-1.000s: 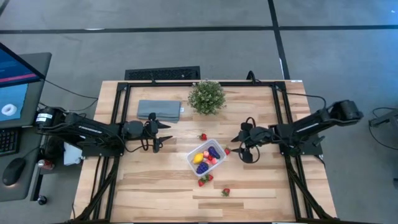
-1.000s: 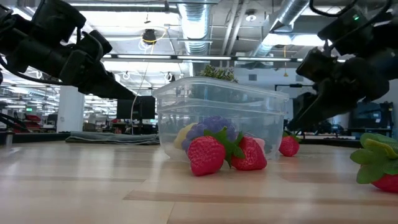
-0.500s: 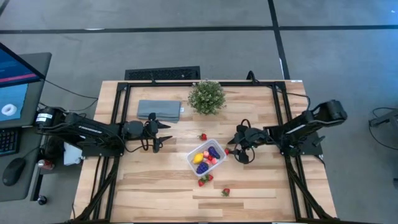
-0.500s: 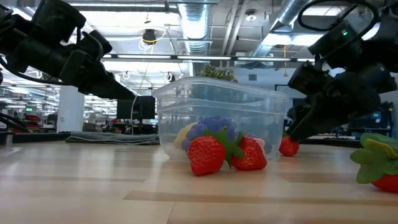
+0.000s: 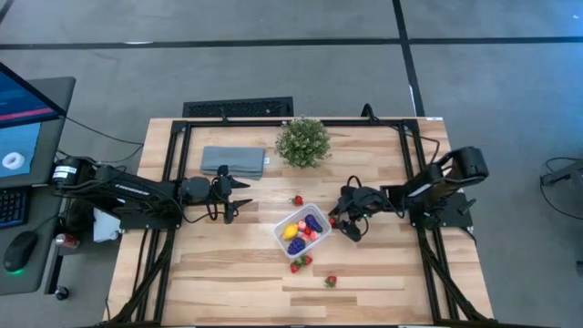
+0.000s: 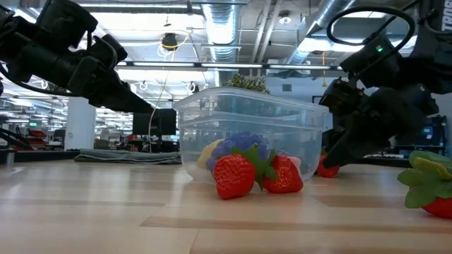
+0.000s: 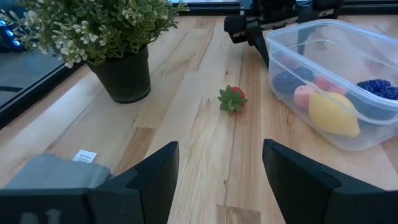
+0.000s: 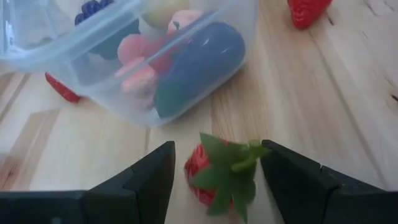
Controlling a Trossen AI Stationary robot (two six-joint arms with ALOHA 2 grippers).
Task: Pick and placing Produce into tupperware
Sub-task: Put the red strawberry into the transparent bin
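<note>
Right wrist view: right gripper [image 8: 214, 180] low over the tabletop [image 8: 323, 118], jaws wide apart, a strawberry [image 8: 221, 171] lying between them with its green cap toward the camera. Nothing clamped yet. Tupperware [image 8: 124, 81] sits just beyond the berry, already holding a dark purple piece [image 8: 199, 56], pink-red pieces [image 8: 140, 62] and a yellow piece [image 7: 334, 114].

High view: tupperware [image 5: 303, 229] near mid-tabletop; right gripper [image 5: 347, 221] just beside its right edge. Loose strawberries remain: one toward the plant [image 5: 297, 200], a pair touching the box's near side [image 5: 300, 263], one farther out [image 5: 331, 281]. Left gripper [image 5: 231, 197] waits near the grey cloth [image 5: 233, 161], jaws apart, holding nothing.

Step in hand, as I judge it: grasp the berry beside the box. To do it well:
- settle until the finger tips straddle the red body, not the leafy cap, which looks soft and likely to slip;
- keep the jaws clear of the box wall, since the berry lies close and a nudge could shift the light box;
- close gently, lift straight up, then carry the short way over the rim before letting go.

Change from a second ago: right arm has folded inward and its gripper has advanced toward the box, from clear of the berry to straddling it; low view shows it dropped down to the berry behind the box. Jaws unchanged in spread. Left arm, box and loose berries unmoved.
</note>
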